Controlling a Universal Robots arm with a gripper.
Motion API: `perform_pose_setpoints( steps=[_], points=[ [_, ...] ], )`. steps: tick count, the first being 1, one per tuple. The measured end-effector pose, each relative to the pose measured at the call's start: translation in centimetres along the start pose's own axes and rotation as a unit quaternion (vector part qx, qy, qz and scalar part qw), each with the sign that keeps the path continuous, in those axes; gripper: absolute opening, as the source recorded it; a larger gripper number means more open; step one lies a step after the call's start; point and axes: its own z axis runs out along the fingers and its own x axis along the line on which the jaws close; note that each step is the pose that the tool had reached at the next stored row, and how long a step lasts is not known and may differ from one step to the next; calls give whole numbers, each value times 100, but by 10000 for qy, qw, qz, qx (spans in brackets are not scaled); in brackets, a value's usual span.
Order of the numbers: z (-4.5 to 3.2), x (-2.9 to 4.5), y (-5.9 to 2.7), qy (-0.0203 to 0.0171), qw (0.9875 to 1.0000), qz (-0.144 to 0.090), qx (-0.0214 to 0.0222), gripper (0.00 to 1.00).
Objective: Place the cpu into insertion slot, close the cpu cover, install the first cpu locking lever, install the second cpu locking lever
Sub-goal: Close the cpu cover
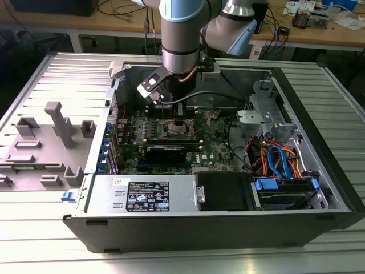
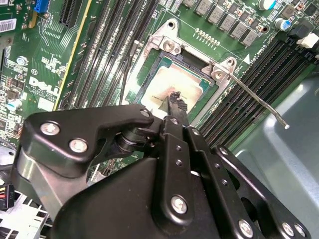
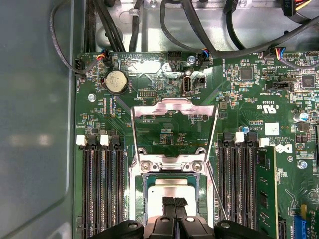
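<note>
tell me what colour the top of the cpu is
Dull silver-grey metal; the cpu shows best in the second wrist view.

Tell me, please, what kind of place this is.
Probably a robotics or electronics lab: a robot arm reaches into an open computer case on a ribbed metal table, and wooden workbenches behind carry loose cables.
</note>
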Motion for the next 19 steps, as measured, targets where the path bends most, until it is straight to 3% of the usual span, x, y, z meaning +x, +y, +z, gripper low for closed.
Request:
perform_pose_setpoints(
  steps=[19],
  points=[
    [-71,0,3,-6,10000,0,0,11]
  ],
)
